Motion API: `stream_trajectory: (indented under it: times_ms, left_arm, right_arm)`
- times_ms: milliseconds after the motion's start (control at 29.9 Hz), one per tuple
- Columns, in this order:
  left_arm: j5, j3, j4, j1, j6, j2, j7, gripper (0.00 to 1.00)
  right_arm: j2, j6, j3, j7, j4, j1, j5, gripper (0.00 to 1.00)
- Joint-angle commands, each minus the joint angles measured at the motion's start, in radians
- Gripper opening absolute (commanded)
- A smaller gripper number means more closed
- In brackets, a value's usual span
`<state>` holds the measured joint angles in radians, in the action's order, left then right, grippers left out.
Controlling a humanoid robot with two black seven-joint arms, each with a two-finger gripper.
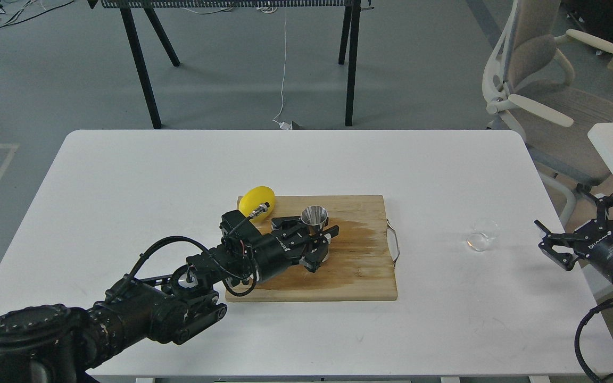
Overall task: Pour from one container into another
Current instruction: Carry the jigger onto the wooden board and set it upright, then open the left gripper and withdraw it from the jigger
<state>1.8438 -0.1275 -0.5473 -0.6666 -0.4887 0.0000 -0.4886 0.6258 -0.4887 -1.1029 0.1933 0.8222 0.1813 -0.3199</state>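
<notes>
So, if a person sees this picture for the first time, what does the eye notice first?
Probably the left gripper, its fingers around the steel jigger on the wooden cutting board at the table's middle. Next, the yellow lemon at the board's far left corner. The clear glass cup stands alone on the white table to the right, the open right gripper nearby.

Shiny steel jigger (314,217), clear glass cup (483,234), stained wooden board (359,260), glossy yellow lemon (256,201), matt white surface (179,175).
</notes>
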Motion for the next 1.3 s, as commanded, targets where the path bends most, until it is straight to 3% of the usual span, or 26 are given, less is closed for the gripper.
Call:
stream_trajectory:
  times_ms: [0, 67, 201, 468, 1271]
  left_arm:
    - [0.000, 0.000, 0.000, 0.007, 0.000, 0.000, 0.000, 0.41]
    - [0.000, 0.000, 0.000, 0.009, 0.000, 0.000, 0.000, 0.48]
    - [0.002, 0.002, -0.006, 0.019, 0.000, 0.000, 0.000, 0.88]
    - [0.003, 0.002, -0.009, 0.022, 0.000, 0.000, 0.000, 0.93]
    - [0.003, 0.003, -0.011, 0.067, 0.000, 0.000, 0.000, 0.94]
  right_arm:
    - [0.000, 0.000, 0.000, 0.000, 0.000, -0.003, -0.001, 1.00]
    - [0.000, 0.000, 0.000, 0.000, 0.000, -0.003, 0.001, 1.00]
    - [0.000, 0.000, 0.000, 0.000, 0.000, -0.003, -0.001, 1.00]
    - [0.000, 0.000, 0.000, 0.000, 0.000, -0.006, -0.001, 1.00]
    - [-0.003, 0.000, 0.000, 0.000, 0.003, -0.013, -0.001, 1.00]
